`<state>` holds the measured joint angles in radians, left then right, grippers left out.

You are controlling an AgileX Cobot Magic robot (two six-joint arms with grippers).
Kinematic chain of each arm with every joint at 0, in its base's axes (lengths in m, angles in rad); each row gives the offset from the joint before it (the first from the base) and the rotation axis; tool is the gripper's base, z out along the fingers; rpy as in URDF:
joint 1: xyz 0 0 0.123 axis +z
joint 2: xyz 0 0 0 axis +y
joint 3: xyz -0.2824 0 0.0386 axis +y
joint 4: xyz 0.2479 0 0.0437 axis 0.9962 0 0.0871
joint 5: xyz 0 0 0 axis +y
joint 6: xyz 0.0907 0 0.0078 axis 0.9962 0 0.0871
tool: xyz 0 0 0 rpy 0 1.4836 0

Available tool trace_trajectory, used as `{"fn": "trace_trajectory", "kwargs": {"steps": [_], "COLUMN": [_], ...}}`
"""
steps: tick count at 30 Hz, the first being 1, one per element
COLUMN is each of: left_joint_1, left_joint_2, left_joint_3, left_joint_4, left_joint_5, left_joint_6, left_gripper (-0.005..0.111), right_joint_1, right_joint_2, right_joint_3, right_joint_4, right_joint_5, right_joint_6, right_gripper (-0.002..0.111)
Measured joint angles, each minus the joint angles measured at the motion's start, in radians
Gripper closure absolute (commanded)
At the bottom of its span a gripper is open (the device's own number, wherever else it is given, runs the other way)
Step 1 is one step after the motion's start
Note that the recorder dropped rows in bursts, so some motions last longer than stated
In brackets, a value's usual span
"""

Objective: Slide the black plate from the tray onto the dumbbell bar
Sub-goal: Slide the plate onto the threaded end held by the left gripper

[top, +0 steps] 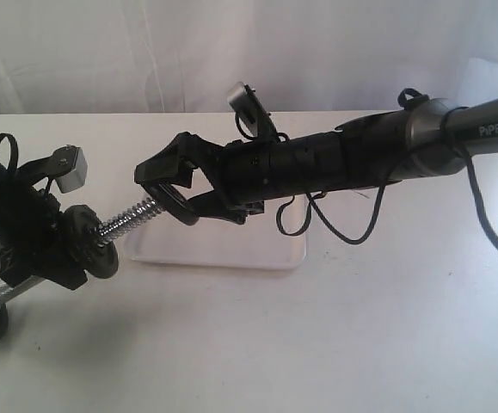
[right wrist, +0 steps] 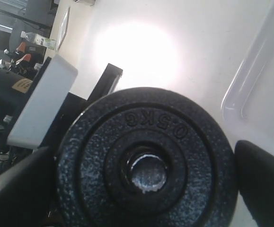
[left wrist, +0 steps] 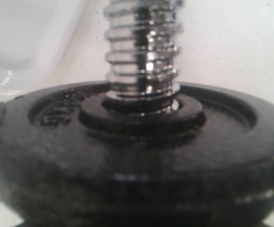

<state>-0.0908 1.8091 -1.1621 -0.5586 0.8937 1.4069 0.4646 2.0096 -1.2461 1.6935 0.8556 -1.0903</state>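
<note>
Matte-black and round, the small weight disc with a centre hole, the black plate, is off the tray and sits on the slim chrome dumbbell bar. The bar passes through its hole. In the right wrist view the bar's bright end shows in the middle of the plate's pebbled face, under raised lettering.

On the bar, the plate lies at the outer end of the coarse spiral thread, between the right gripper's jaws. The left gripper's jaws are clamped on the bar and hold it tilted in the air.

The bar's threaded tip points into the right gripper. Its jaws are spread wide, one on each side of the tip. They have the plate between them; bare thread lies between it and another disc by the left gripper.

Below the bar's tip rests the shallow white glossy tray on the white counter.
</note>
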Motion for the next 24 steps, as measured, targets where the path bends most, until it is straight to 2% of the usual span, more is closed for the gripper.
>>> {"fn": "trace_trajectory", "kwargs": {"steps": [24], "left_joint_1": [0.005], "left_joint_2": [0.000], "left_joint_3": [0.002], "left_joint_4": [0.005], "left_joint_5": [-0.009], "left_joint_6": [-0.013], "left_gripper": [0.107], "right_joint_1": [0.065], "right_joint_2": [0.000], "right_joint_3": [0.000], "right_joint_4": [0.036], "right_joint_5": [-0.125], "right_joint_6": [0.065], "right_gripper": [0.108]}}
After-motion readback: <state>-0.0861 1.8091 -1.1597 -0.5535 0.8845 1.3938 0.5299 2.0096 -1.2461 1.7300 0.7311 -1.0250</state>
